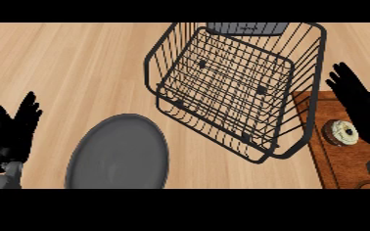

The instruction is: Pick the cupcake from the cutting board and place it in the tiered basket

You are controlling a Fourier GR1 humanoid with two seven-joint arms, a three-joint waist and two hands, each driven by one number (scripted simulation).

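Standing mid-scene, far side: black wire basket (231, 93), tiered, nothing visible in either tier. Lying near left on the pale wooden counter (80, 63): round grey plate (119, 154), bare and matte. At right edge: brown wooden board (336, 161), partly behind the basket's rim. Sitting on the board, close to the basket: cupcake (341, 131), small, round, dark cake under pale frosting. Just beyond the cupcake: right hand (354, 90), fingers straight and apart, not touching it. At left edge: left hand (20, 122), fingers up and spread, resting.
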